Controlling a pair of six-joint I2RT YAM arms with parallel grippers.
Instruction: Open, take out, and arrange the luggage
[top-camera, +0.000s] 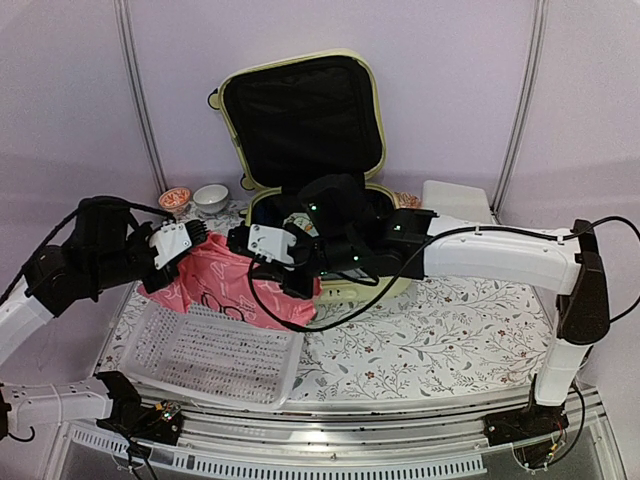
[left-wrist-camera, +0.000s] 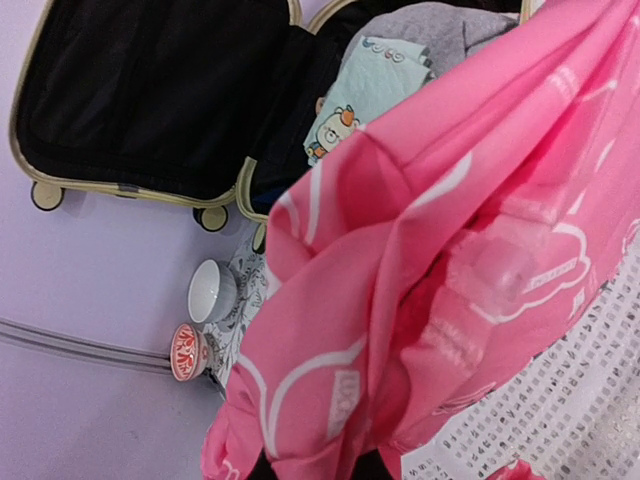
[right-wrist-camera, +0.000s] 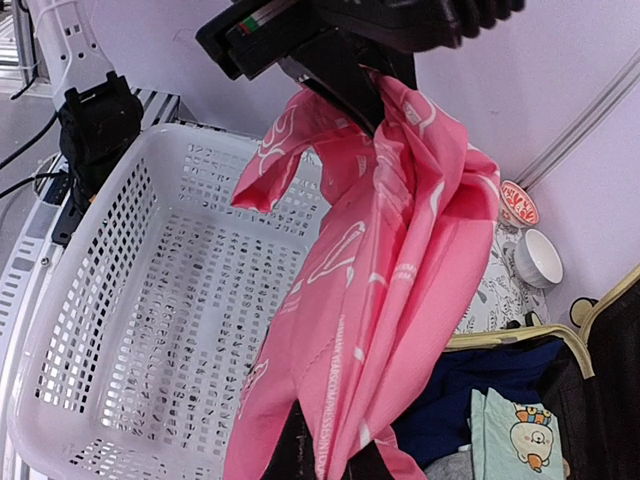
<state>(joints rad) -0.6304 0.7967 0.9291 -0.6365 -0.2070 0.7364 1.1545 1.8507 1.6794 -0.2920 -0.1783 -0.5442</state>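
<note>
the luggage (top-camera: 300, 110) sits at the far middle of the table. it is a pale yellow-green hard shell with rounded corners, its black-lined lid stood up against the back wall. the lower half lies open with folded clothes inside, though the right arm crosses over it and hides much of it. it lies just beyond and to the right of both sets of fingers.

at near left is a white slatted plastic basket (top-camera: 210, 355). above its far edge hangs a crumpled pink cloth (top-camera: 225, 285) printed with white outlines. the left gripper (top-camera: 197, 233) and right gripper (top-camera: 238, 242) are close together, both pinched tight on its top edge.

at far left a white bowl (top-camera: 211, 197) and a red-patterned bowl (top-camera: 175, 199) stand by the wall.
</note>
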